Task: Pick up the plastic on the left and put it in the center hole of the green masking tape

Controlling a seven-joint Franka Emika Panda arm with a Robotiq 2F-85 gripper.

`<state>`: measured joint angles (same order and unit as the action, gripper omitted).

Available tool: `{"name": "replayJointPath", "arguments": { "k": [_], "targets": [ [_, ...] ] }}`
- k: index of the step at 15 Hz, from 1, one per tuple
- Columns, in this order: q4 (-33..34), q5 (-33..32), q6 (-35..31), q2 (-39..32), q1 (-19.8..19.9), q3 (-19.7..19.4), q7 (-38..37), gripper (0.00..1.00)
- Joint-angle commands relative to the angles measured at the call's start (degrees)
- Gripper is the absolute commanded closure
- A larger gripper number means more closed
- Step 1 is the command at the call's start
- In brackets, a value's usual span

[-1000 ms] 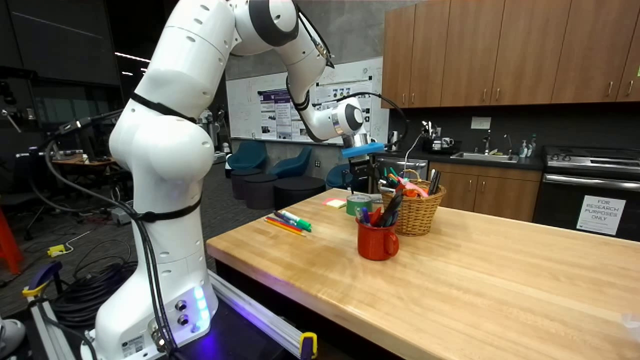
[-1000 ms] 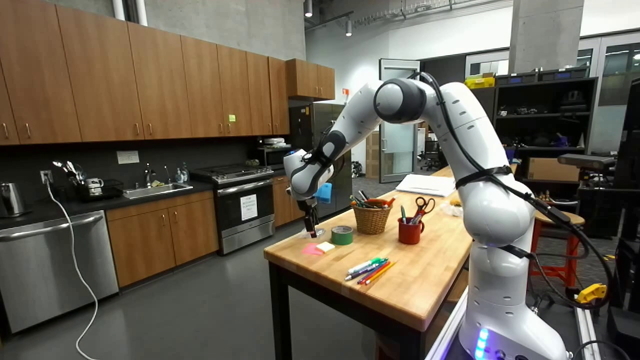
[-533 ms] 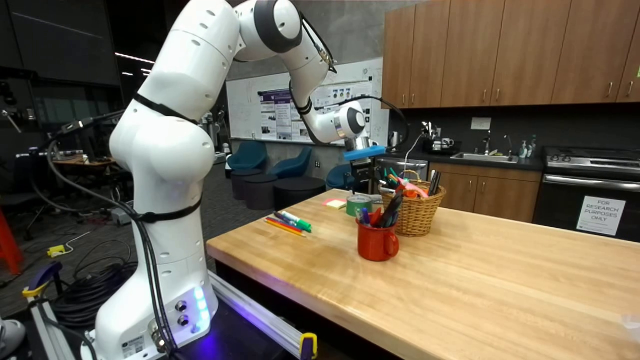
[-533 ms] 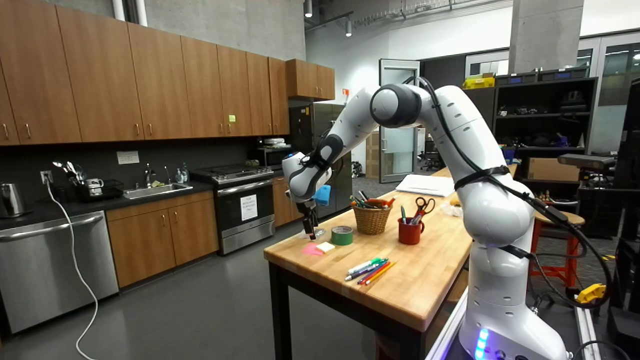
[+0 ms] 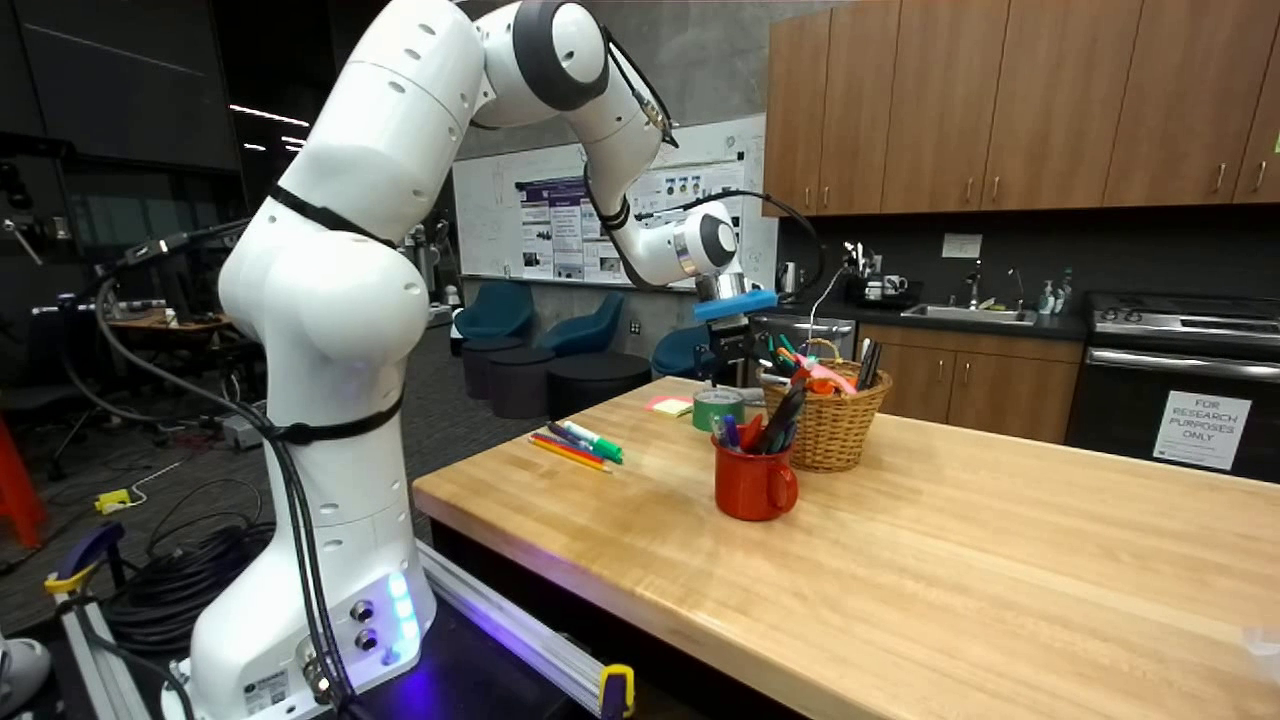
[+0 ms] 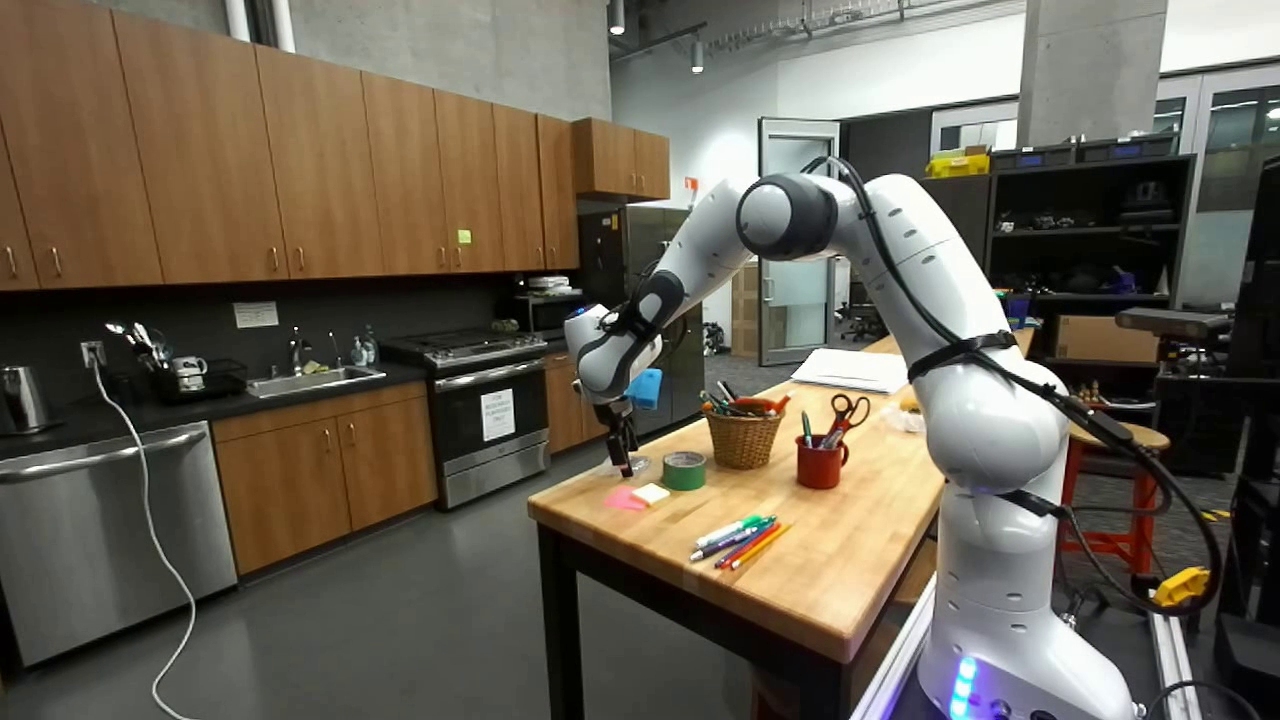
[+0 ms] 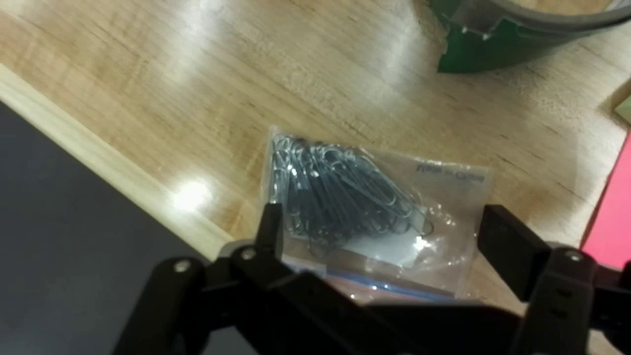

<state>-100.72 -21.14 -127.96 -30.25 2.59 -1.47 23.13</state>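
The plastic bag point(image 7: 443, 197), partly filled with paper clips point(image 7: 340, 187), lies on the wooden table point(image 7: 296, 84) under the gripper point(image 7: 382, 229), between its 2 fingers; these are spread wide and nothing is held. Whether a finger touches the bag's edge, I cannot tell. By my judgement the approach is nearly finished, while the grasp, the lifting, the carrying and the placing are all left. The green masking tape point(image 7: 478, 47), where the bag should end, sits near the gripper, ahead of its fingertips; in the visible part of its hole there is only wood. Just beside the gripper, at right in the wrist view, lies a pink note point(image 7: 613, 212). Farther from the gripper, on the same pale surface, are a wicker basket point(image 6: 742, 445), then a red mug point(image 6: 819, 467), and also loose markers and pencils point(image 6: 742, 543). Well apart from it, across the floor point(image 6: 400, 600), the room has wooden cabinets point(image 6: 310, 190), a sink point(image 6: 320, 386) and a stove point(image 6: 460, 410); in an exterior view a whiteboard point(image 5: 490, 200) shows far behind the gripper.
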Motion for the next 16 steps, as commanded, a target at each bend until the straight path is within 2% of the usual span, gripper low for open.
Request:
{"name": "replayJointPath", "arguments": {
  "k": [1,2,4,6,14,16],
  "targets": [
    [1.80,-0.83,1.72,-0.94,-0.42,-0.61,-0.70,0.00],
    [1.89,-0.77,1.76,-1.03,-0.40,-0.60,-0.65,0.00],
    [1.97,-0.77,1.78,-1.21,-0.41,-0.61,-0.60,0.27],
    [2.11,-0.63,2.15,-1.17,-0.41,-0.48,-0.40,0.38],
    [1.86,-0.01,3.59,-1.01,-0.59,0.18,-0.16,1.00],
    [1.56,0.28,3.57,-0.91,-0.50,0.33,-0.09,1.00]
  ]
}}
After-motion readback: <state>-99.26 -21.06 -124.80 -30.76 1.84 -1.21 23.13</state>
